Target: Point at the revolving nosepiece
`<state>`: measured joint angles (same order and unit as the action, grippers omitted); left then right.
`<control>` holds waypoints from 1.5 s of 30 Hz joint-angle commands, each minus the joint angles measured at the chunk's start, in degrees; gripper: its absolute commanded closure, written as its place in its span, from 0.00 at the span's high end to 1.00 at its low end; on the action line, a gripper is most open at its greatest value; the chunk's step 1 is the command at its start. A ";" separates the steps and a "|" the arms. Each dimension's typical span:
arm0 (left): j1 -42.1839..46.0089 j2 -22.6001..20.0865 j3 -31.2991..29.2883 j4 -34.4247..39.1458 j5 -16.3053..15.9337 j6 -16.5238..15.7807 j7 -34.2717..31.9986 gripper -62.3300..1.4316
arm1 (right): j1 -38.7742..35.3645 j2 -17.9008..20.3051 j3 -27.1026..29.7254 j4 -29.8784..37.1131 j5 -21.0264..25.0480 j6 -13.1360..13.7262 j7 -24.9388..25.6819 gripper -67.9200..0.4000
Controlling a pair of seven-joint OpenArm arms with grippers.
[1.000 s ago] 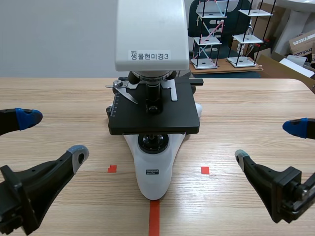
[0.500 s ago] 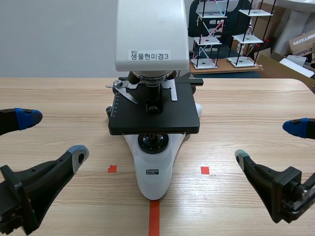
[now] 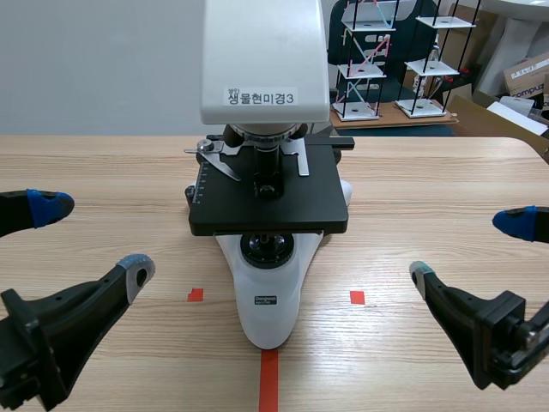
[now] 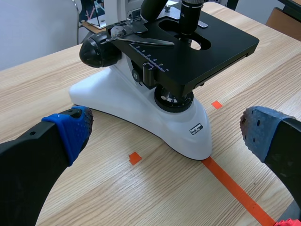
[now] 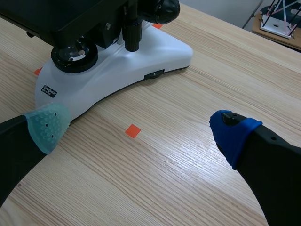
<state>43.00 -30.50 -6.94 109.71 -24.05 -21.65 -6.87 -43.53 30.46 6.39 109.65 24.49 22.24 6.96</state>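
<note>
A white microscope (image 3: 266, 69) stands at the table's middle, with a black stage (image 3: 270, 193) and a white base (image 3: 270, 292). Its revolving nosepiece (image 3: 262, 133) sits under the white head, just above the stage, with a black objective (image 3: 268, 167) pointing down. In the left wrist view the objectives (image 4: 190, 14) show above the stage (image 4: 197, 52). My left gripper (image 3: 86, 236) stands open low at the left, apart from the microscope. My right gripper (image 3: 472, 245) stands open low at the right, also apart from it. The right wrist view shows the microscope base (image 5: 113, 80) ahead of the open fingers.
Orange tape squares (image 3: 196, 294) (image 3: 357, 297) and a tape line (image 3: 268, 378) mark the wooden table. Black focus knobs (image 4: 96, 49) stick out from the microscope's sides. Behind the table stand wire-frame models (image 3: 369, 60) and cardboard boxes (image 3: 527, 77).
</note>
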 commanded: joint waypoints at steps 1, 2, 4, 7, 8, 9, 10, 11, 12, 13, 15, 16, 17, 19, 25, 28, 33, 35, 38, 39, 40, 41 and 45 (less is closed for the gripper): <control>-0.02 0.00 0.07 0.61 -0.37 -0.15 -0.59 1.00 | 0.37 0.13 0.33 0.76 0.20 -0.15 0.81 1.00; -0.02 0.00 0.07 0.61 -0.37 -0.15 -0.59 1.00 | 0.37 0.13 0.33 0.76 0.20 -0.15 0.81 1.00; -0.02 0.00 0.07 0.61 -0.37 -0.15 -0.59 1.00 | 0.37 0.13 0.33 0.76 0.20 -0.15 0.83 1.00; -0.02 0.00 0.07 0.61 -0.37 -0.15 -0.59 1.00 | 0.37 0.13 0.33 0.76 0.20 -0.15 0.83 1.00; -0.02 0.00 0.07 0.61 -0.37 -0.15 -0.59 1.00 | 0.37 0.13 0.33 0.76 0.20 -0.15 0.83 1.00; -0.02 0.00 0.07 0.61 -0.37 -0.15 -0.59 1.00 | 0.37 0.13 0.33 0.76 0.20 -0.15 0.83 1.00; -0.02 0.00 0.07 0.61 -0.37 -0.15 -0.59 1.00 | 0.37 0.13 0.33 0.76 0.20 -0.15 0.83 1.00; -0.02 0.00 0.07 0.61 -0.37 -0.15 -0.59 1.00 | 0.37 0.13 0.33 0.76 0.20 -0.15 0.81 1.00; -0.02 0.00 0.07 0.61 -0.37 -0.15 -0.59 1.00 | 0.37 0.13 0.33 0.76 0.20 -0.15 0.81 1.00; -0.02 0.00 0.07 0.61 -0.37 -0.15 -0.59 1.00 | 0.37 0.13 0.33 0.76 0.20 -0.15 0.81 1.00; -0.02 0.00 0.07 0.61 -0.37 -0.15 -0.59 1.00 | 0.37 0.13 0.33 0.76 0.20 -0.15 0.83 1.00; -0.02 0.00 0.07 0.61 -0.37 -0.15 -0.59 1.00 | 0.37 0.13 0.33 0.76 0.20 -0.15 0.83 1.00; -0.02 0.00 0.07 0.61 -0.37 -0.15 -0.59 1.00 | 0.37 0.13 0.33 0.76 0.20 -0.15 0.83 1.00; -0.02 0.00 0.07 0.61 -0.37 -0.15 -0.59 1.00 | 0.37 0.13 0.33 0.76 0.20 -0.15 0.83 1.00; -0.02 0.00 0.07 0.61 -0.37 -0.15 -0.59 1.00 | 2.32 0.13 0.35 0.76 -1.62 -0.15 1.05 0.54; -0.02 0.00 0.07 0.61 -0.35 -0.15 -0.59 1.00 | 4.42 0.15 0.35 0.76 -3.06 -0.39 1.05 0.01; -0.02 0.00 0.07 0.61 -0.35 -0.15 -0.59 1.00 | 8.85 0.15 0.33 0.76 -3.06 -0.33 1.11 0.01; -0.02 0.00 0.07 0.61 -0.35 -0.15 -0.59 1.00 | 10.84 0.15 0.33 0.74 -3.06 -0.15 1.25 0.00; -0.02 0.00 0.07 0.61 -0.35 -0.15 -0.61 1.00 | 14.38 0.15 0.28 0.50 -3.06 0.15 1.36 0.00; -0.02 0.00 0.07 0.61 -0.35 -0.15 -0.61 1.00 | 15.85 0.15 0.17 0.24 -3.06 0.68 1.60 0.00; -0.02 0.00 0.07 0.61 -0.35 -0.15 -0.61 1.00 | 17.35 0.15 -0.07 -0.20 -3.08 1.79 1.81 0.00; -0.02 0.00 0.07 0.61 -0.35 -0.15 -0.61 1.00 | 18.91 0.15 -0.33 -0.81 -3.08 3.37 2.14 0.00; -0.02 0.00 0.07 0.61 -0.35 -0.15 -0.63 1.00 | 25.51 0.13 -2.73 -4.46 -3.10 8.61 3.30 0.00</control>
<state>43.00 -30.50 -6.94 109.71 -24.08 -21.65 -6.87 -19.11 30.17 4.19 105.82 20.82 30.96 9.15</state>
